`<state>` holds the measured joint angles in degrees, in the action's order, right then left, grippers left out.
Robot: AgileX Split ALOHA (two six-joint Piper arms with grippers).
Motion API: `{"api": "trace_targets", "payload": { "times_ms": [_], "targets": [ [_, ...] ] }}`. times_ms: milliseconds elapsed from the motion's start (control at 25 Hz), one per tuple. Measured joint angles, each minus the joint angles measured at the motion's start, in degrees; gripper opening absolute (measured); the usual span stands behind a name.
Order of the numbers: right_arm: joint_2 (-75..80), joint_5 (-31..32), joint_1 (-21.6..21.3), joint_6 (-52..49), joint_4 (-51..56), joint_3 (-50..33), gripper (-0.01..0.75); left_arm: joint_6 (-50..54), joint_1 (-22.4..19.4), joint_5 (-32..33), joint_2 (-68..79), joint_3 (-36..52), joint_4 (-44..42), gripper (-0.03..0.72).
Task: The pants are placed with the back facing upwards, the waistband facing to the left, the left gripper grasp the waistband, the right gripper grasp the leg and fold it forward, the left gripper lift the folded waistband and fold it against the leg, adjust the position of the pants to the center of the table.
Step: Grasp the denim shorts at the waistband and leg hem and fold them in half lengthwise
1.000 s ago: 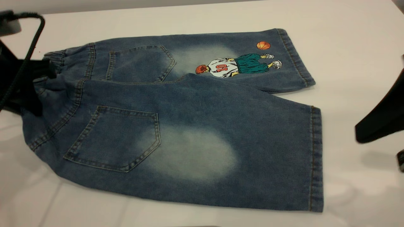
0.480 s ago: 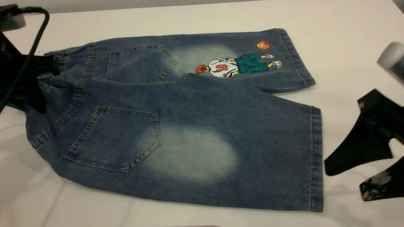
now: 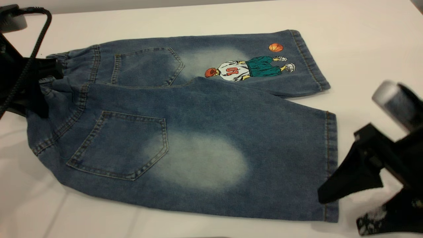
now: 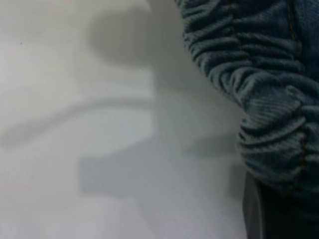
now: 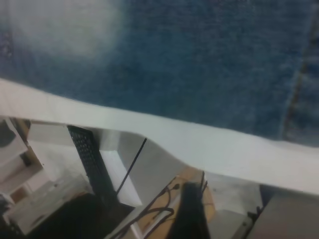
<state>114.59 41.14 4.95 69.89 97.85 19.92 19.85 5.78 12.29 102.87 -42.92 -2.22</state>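
Your right gripper (image 3: pixel 343 211) sat at the near right corner of the pants (image 3: pixel 205 132), its two black fingers spread wide apart and holding nothing. One pointed finger (image 3: pixel 347 180) lay over the stitched hem of the leg (image 3: pixel 264 158), at the hem's lower end; the other finger, with white-scuffed tip (image 3: pixel 371 223), hung over the bare table (image 3: pixel 363 39) just past the hem. Whether either tip actually touched cloth or tabletop could not be told. From your right wrist camera you saw blue denim with a pale faded patch (image 5: pixel 65 25), a line of tan stitching at one side, and the white table edge (image 5: pixel 209 144) beyond it.

Your left gripper (image 3: pixel 39 82) was at the far left end of the shorts, against the waistband (image 3: pixel 57 71), with its thick black cable (image 3: pixel 29 56) looping up from it. Bunched denim surrounded it, and I cannot tell whether its fingers were clenched on the band or not. Your left wrist camera showed the ruffled elastic band (image 4: pixel 269 99) gathered in ridges beside bare tabletop.

You had the shorts lying flat, back pockets up, waistband to the left. The plain leg with the big pale oval lay nearer the camera, partly overlapping the far leg with the basketball-player print (image 3: pixel 248 68).
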Motion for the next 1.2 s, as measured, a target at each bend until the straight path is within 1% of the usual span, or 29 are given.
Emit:
{"api": "trace_targets", "payload": {
  "times_ms": [280, 560, 640, 880, 1040, 1200],
  "targets": [
    [3.6, 1.0, 0.0, 4.0, 6.3, 0.2, 0.521, 0.1, 0.0, 0.0, 0.0, 0.0, 0.0, 0.087],
    [3.6, -0.6, 0.2, 3.5, 7.0, 1.4, 0.52, 0.1, 0.0, 0.0, 0.0, 0.0, 0.0, 0.087],
    [3.6, -0.8, 0.9, 2.6, 7.0, 1.5, 0.516, 0.2, 0.0, 0.0, 0.0, 0.0, 0.0, 0.087],
    [3.6, -2.0, 5.5, 1.7, 7.1, 3.0, 0.51, 0.2, 0.0, -0.2, 0.0, 0.0, 0.0, 0.087],
    [3.6, -3.3, 6.3, -0.4, 7.1, 4.9, 0.51, 0.2, 0.0, -0.2, 0.0, 0.0, 0.0, 0.088],
    [3.6, -3.8, 6.4, -1.9, 7.0, 5.1, 0.509, 0.2, 0.0, -0.1, 0.0, 0.0, 0.0, 0.088]
  ]
}}
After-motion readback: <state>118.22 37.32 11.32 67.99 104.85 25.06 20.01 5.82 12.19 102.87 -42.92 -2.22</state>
